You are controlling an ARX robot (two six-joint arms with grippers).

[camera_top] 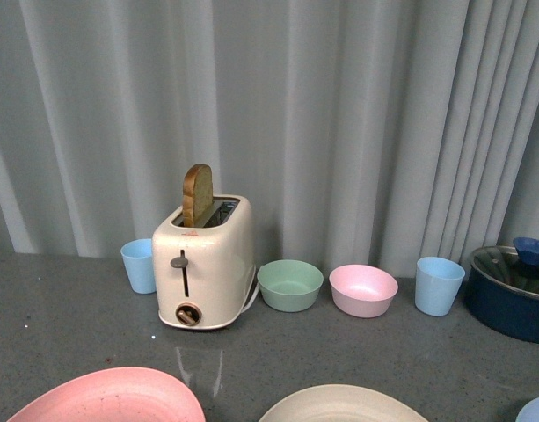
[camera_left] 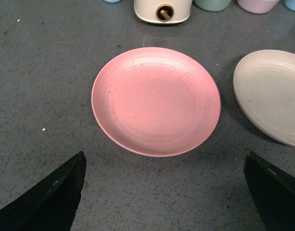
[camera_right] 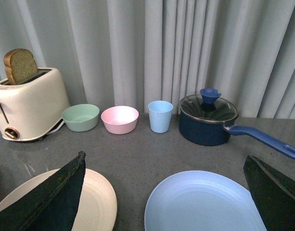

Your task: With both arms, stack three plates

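As the three plates lie flat and apart along the near side of the grey table (camera_left: 36, 72), we record the pink plate (camera_left: 156, 101) left, the cream plate (camera_left: 270, 94) centre and the light blue plate (camera_right: 202, 204) right. The left gripper (camera_left: 164, 159) faces the pink plate, jaws wide, holding nothing. The right gripper (camera_right: 164, 159) is likewise wide and empty, with the cream and blue plates before it.

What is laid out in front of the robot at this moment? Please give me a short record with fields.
Plates: pink plate, cream plate, light blue plate; flat, apart, none stacked
Left gripper: open, holding nothing, facing the pink plate
Right gripper: open, holding nothing
Back row: toaster with bread slice, green bowl, pink bowl, blue cup, second blue cup, lidded blue pot
Surface: gray table
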